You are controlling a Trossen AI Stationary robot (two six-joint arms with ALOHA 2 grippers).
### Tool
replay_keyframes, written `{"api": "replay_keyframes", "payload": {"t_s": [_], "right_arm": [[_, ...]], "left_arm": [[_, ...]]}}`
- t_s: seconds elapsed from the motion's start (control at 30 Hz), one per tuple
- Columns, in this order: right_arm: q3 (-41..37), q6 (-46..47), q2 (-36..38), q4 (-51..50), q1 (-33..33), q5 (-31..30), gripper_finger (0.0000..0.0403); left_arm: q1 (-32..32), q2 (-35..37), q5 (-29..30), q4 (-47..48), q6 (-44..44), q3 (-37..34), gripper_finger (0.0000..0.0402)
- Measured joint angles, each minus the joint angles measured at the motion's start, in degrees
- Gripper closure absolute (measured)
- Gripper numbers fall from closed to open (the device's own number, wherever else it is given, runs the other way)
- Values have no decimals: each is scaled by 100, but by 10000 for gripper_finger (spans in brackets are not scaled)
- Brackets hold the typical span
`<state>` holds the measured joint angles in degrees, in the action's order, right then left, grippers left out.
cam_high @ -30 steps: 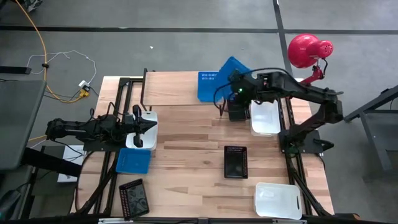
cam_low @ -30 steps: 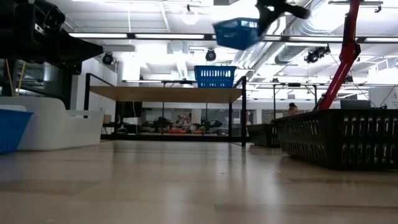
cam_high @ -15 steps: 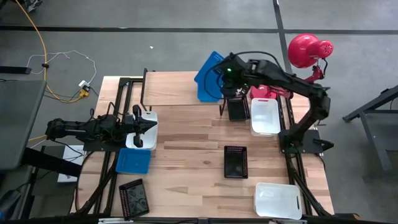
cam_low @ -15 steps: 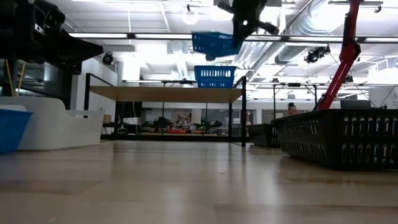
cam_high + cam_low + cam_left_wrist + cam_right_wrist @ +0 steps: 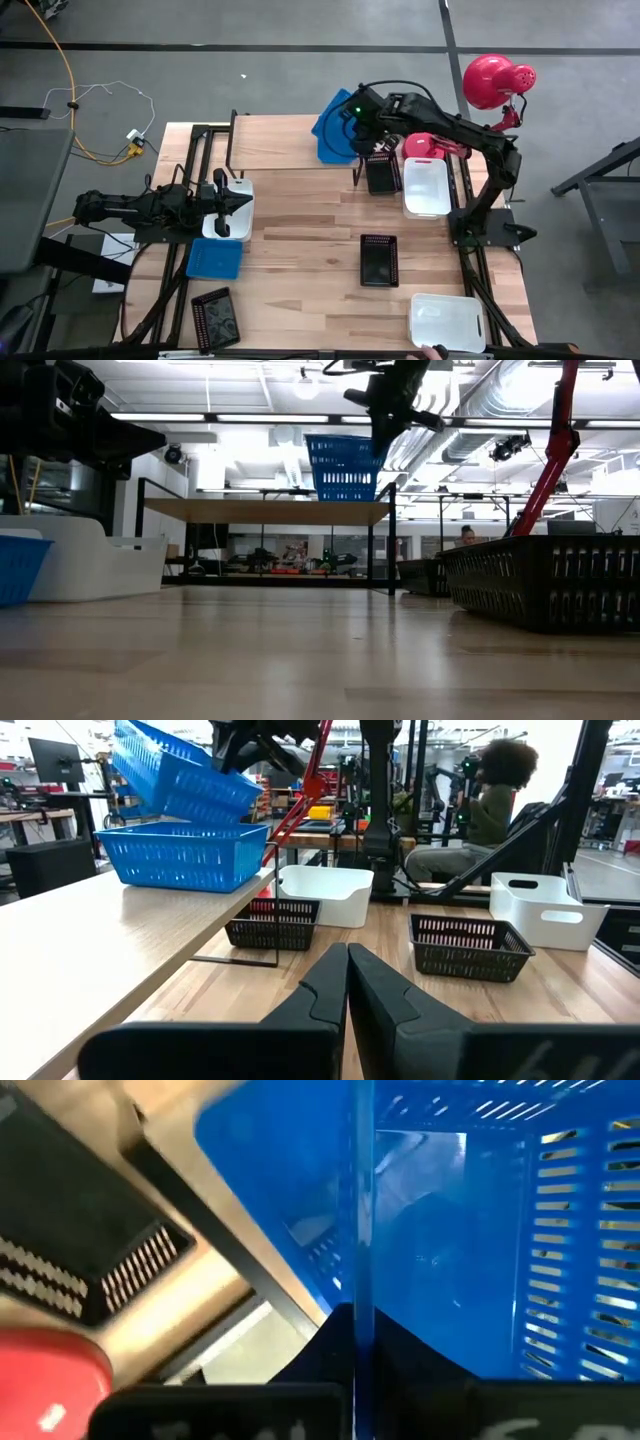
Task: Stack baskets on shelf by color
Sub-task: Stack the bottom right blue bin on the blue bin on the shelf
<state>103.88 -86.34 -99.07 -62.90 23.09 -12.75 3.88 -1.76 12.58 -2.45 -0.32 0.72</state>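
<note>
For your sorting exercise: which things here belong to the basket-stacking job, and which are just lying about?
Job: held blue basket, blue basket on shelf, shelf, black baskets, white baskets, right pincer.
Lying about: red lamp, yellow cable.

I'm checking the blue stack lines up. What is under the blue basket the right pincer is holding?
Under the held blue basket, tilted in the right pincer, a second blue basket sits on the shelf. Whether the two touch is hidden.
</note>
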Motion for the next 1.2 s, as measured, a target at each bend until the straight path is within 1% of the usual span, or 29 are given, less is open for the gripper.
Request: {"api": "replay_keyframes", "payload": {"t_s": [0.17,0.37,0.47,0.6,1.0,1.2], "right_arm": [[-28,307,0,-149,-22,332,403],[-68,345,0,-196,-64,362,403],[-68,598,0,-196,-70,448,403],[-68,897,0,-199,-70,464,403],[-68,991,0,-196,-70,467,403],[-68,1246,0,-194,-70,441,402]], "left_arm": [[0,0,2,-1,-7,-1,401],[0,0,0,-1,-3,1,401],[-2,0,0,1,-2,-1,401],[0,0,2,-1,-2,1,401],[-2,0,1,-1,0,0,401],[-2,0,2,-1,-6,1,401]]}}
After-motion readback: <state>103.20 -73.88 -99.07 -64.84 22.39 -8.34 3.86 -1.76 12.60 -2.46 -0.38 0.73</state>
